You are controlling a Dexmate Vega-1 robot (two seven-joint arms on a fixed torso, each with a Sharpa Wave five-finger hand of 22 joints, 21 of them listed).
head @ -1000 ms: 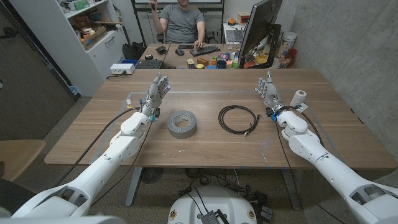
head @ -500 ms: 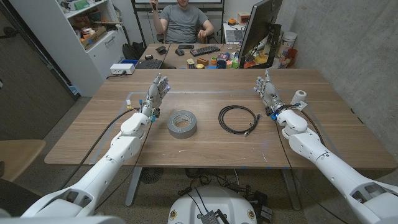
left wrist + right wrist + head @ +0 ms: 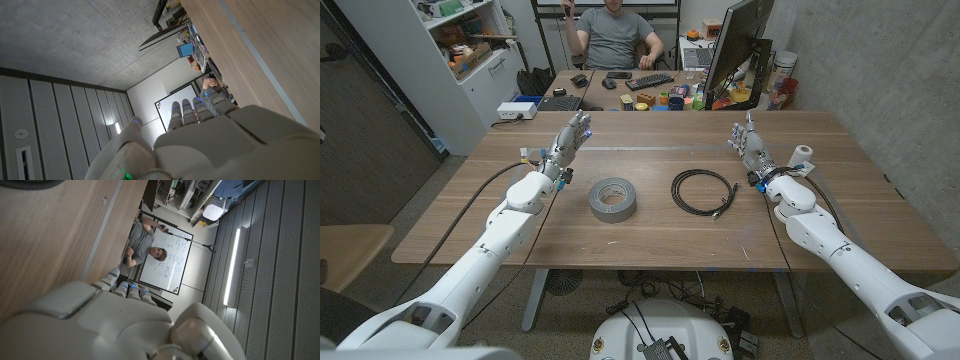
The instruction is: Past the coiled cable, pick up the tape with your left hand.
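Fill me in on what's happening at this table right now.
A two-armed robot is set to pick up the tape, a grey roll lying on the wooden table beside a coiled black cable. Nothing is held yet. The left hand is raised, fingers apart, to the left of the tape and not touching it. The right hand is open too, just right of the cable. A person sits at a desk behind the table.
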